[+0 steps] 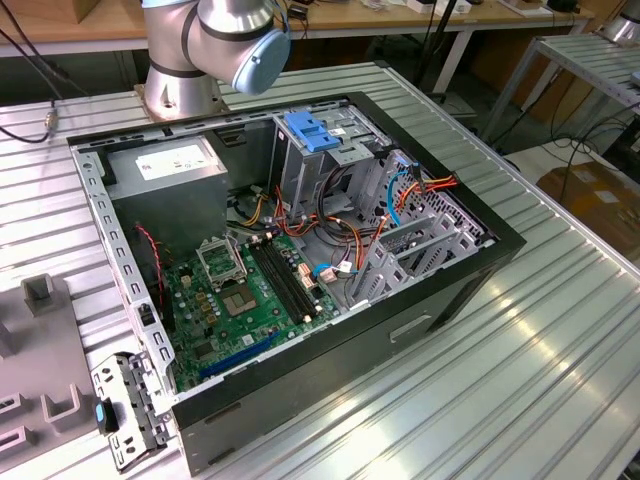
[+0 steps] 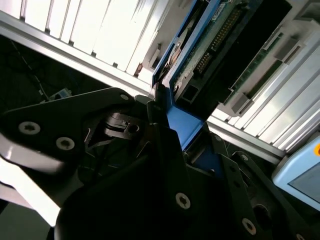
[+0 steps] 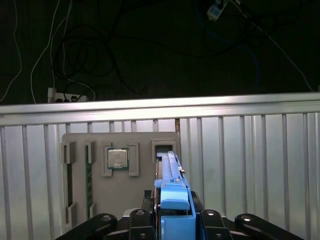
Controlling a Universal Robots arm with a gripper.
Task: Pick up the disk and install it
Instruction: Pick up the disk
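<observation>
In both wrist views the disk (image 3: 169, 172) stands on edge between my black fingers. Its light blue carrier rail (image 3: 175, 205) faces the camera in the first wrist view. Its green circuit board side (image 2: 210, 45) is seen in the second wrist view. My gripper (image 3: 172, 222) is shut on the blue rail (image 2: 186, 127). The disk's far end points at an open slot (image 3: 162, 147) of a grey holder plate (image 3: 120, 195). I cannot tell whether that end still sits in the slot.
The holder plate also carries a processor chip (image 3: 118, 159) and memory sticks (image 3: 89, 177). In the exterior view an open computer case (image 1: 455, 290) lies on the ribbed metal table (image 1: 520, 400), with a drive cage under a blue bracket (image 1: 315, 135), a power supply (image 1: 170, 165) and a motherboard (image 1: 245, 300).
</observation>
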